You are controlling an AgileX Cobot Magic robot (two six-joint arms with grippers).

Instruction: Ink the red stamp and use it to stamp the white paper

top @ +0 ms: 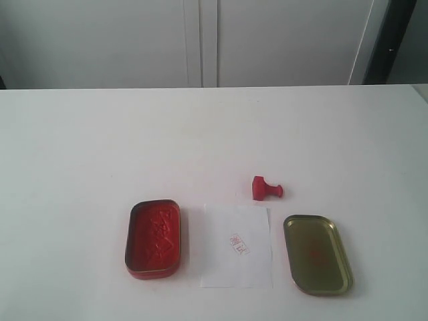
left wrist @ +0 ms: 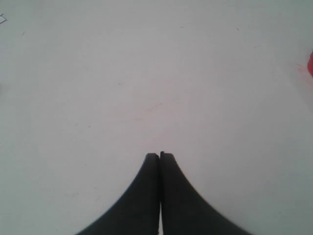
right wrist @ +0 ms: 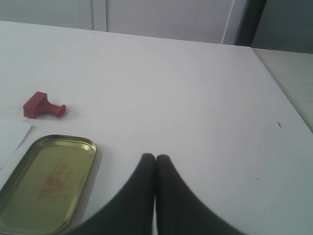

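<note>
The red stamp [top: 266,188] lies on its side on the white table, just behind the white paper [top: 236,246]; the right wrist view also shows the stamp [right wrist: 43,106] and a corner of the paper [right wrist: 11,138]. The paper carries a small red stamped mark [top: 239,245]. An open red ink-pad tin [top: 154,238] sits left of the paper. Neither arm shows in the exterior view. My left gripper [left wrist: 160,155] is shut with nothing in it, over bare table. My right gripper [right wrist: 155,157] is shut and empty, beside the gold lid [right wrist: 45,182].
The gold tin lid [top: 317,253] lies open side up right of the paper. A sliver of red [left wrist: 310,63] shows at the edge of the left wrist view. The table's far edge meets pale cabinet doors [top: 200,40]. A dark post [top: 388,40] stands at the back right.
</note>
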